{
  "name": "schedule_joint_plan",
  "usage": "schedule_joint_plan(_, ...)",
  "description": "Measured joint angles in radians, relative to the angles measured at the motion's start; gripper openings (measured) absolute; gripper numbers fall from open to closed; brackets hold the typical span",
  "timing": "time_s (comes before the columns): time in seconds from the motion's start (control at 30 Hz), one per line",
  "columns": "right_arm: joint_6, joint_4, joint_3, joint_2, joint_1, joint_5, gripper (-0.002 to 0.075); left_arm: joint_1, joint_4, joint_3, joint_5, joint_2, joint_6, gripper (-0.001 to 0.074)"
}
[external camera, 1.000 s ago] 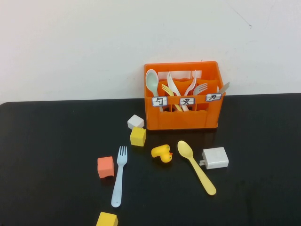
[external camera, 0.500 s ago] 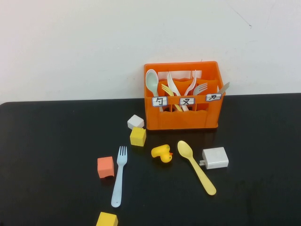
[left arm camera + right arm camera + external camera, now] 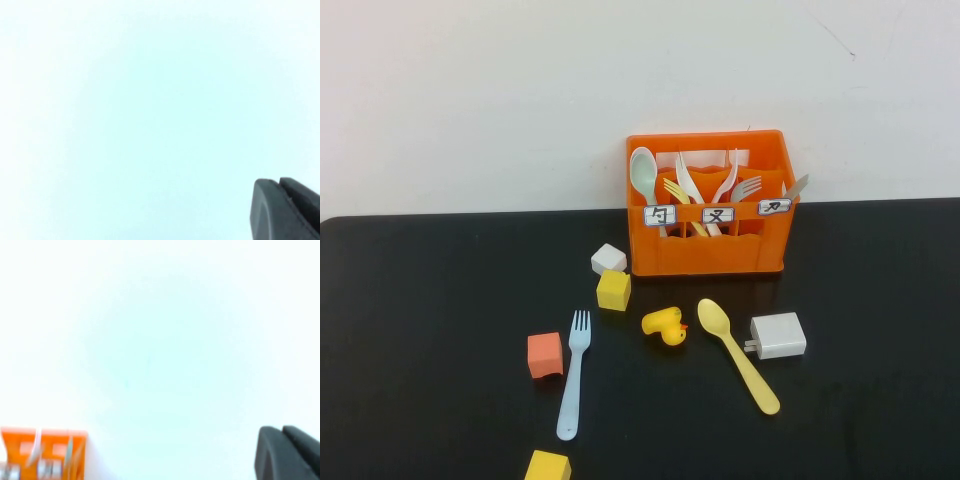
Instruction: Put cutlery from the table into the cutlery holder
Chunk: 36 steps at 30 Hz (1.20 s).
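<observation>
Blue fork [image 3: 572,376] and yellow spoon [image 3: 737,355] laid flat on desk [image 3: 420,300] before orange holder [image 3: 710,205] — untouched. Left claw [image 3: 285,210], right claw [image 3: 287,452] seen only at wrist-view edges — both shut, holding nothing.

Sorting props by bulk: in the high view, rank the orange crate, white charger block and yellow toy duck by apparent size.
1. Orange plastic crate, clearly largest.
2. White charger block.
3. Yellow toy duck, only slightly smaller than the charger.

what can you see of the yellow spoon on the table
The yellow spoon looks like matte plastic, one piece, lying flat on the black table, bowl toward the orange cutlery holder, handle angled toward the robot's right. It lies between the toy duck and the white charger block, close to the block's plug end. No end effector is near it.
</observation>
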Motion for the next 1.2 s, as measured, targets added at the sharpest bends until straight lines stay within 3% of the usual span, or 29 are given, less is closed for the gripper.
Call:
schedule_joint_plan(0.13,-0.007,0.0,0.0,0.0,0.0,-0.083,-0.0002,0.0,-0.004,0.0,-0.102,0.0,0.0,-0.0001)
schedule_joint_plan(0.37,-0.007,0.0,0.0,0.0,0.0,-0.092,-0.0002,0.0,-0.006,0.0,-0.132,0.0,-0.014,-0.0001)
schedule_joint_plan(0.6,0.031,0.032,0.0,0.0,0.0,-0.147,-0.0002,0.0,0.06,0.0,-0.117,0.0,-0.224,-0.0001)
schedule_joint_plan(0.77,0.066,0.032,-0.084,0.0,0.0,0.006,-0.0002,0.0,0.231,-0.123,0.207,0.0,-0.291,-0.0001)
schedule_joint_plan(1.0,0.062,0.015,-0.305,0.019,0.0,0.281,-0.0002,0.0,0.232,-0.421,0.676,0.159,-0.341,-0.0001)
schedule_joint_plan(1.2,-0.031,0.007,-0.432,0.191,0.0,0.54,-0.0002,0.0,0.119,-0.522,0.836,0.382,-0.356,-0.0001)
